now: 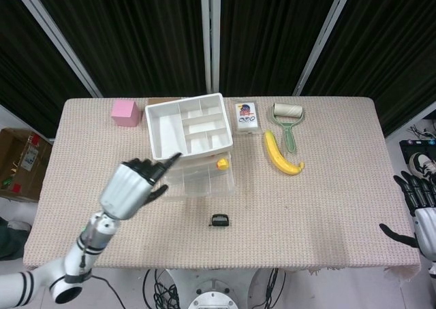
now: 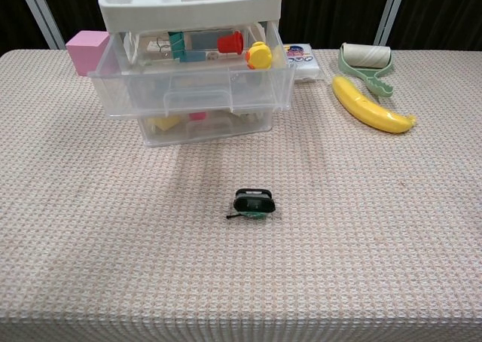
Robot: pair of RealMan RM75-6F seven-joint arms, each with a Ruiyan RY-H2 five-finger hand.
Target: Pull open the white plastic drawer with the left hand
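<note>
Down near the bottom middle of the head view, a small black clip (image 1: 219, 220) with a bit of green lies alone on the woven tablecloth (image 1: 327, 200). At the lower left of that view the left hand (image 1: 129, 187) is up in the air over the table, its fingers spread apart and dark fingertips (image 1: 172, 159) pointing toward the drawer box; it holds nothing and it does not touch anything. At the far right edge, low down, the right hand (image 1: 417, 207) sits off the side of the table with its fingers apart and nothing in them. A bit farther back, left of the middle, stands the white plastic drawer box (image 1: 193, 158). Its clear upper drawer (image 2: 192, 82) sticks out toward the front, and the chest view shows a yellow rubber duck (image 2: 259, 55), a red piece and teal bits inside it. A white divided tray (image 1: 188, 126) sits on top of the box. To the right lies a banana (image 1: 281, 154), and just behind it a lint roller (image 1: 289, 118) with a green handle. Next to that roller is a small flat white packet (image 1: 246, 117). At the back left of the table sits a pink cube (image 1: 125, 112).
</note>
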